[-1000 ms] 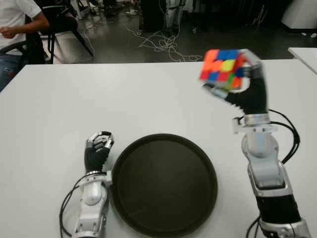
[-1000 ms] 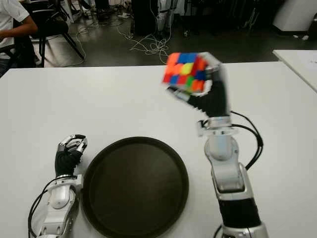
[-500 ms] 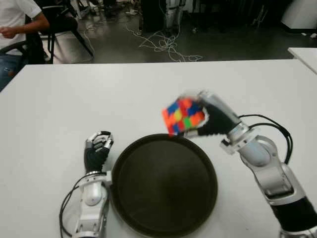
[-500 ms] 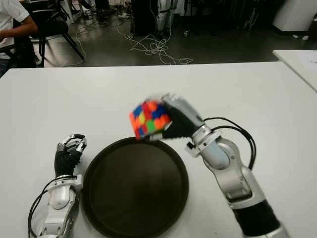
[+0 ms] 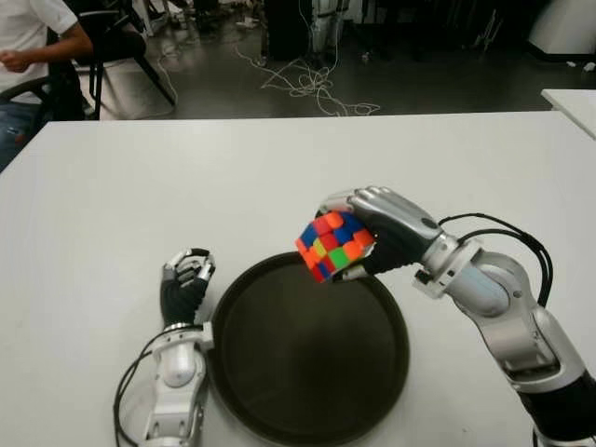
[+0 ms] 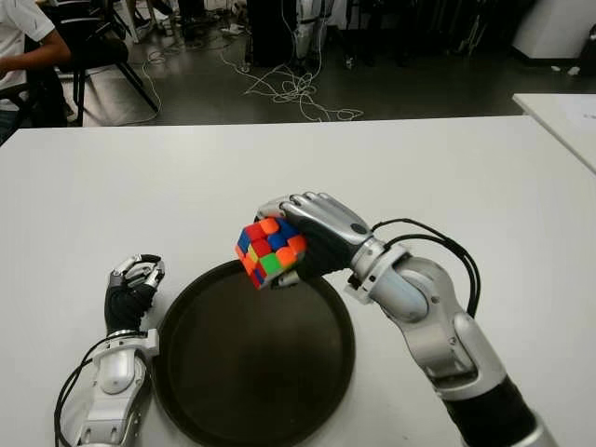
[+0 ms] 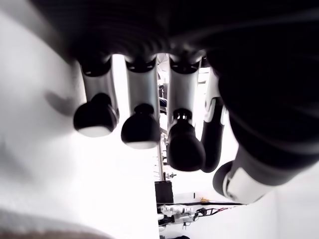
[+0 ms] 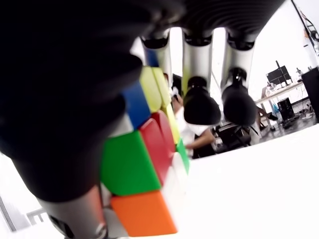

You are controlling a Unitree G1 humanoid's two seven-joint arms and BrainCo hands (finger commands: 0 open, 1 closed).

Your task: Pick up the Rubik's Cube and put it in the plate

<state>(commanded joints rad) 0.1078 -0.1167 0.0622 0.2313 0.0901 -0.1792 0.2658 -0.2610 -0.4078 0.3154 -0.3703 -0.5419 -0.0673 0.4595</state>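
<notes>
Right robot hand (image 5: 377,233) was wrapped around the multicoloured 3x3 Rubik's Cube (image 5: 333,245), fingers over the top and thumb beneath, so the cube hung clear in the air above the far rim of the round dark brown plate (image 5: 307,410). The palm-down, tilted wrist suggested a lowering approach into the plate; cube not yet touching it. Left robot hand (image 5: 184,279) showed just left of the plate on the white desk (image 5: 140,186), fingers curled, holding nothing.
</notes>
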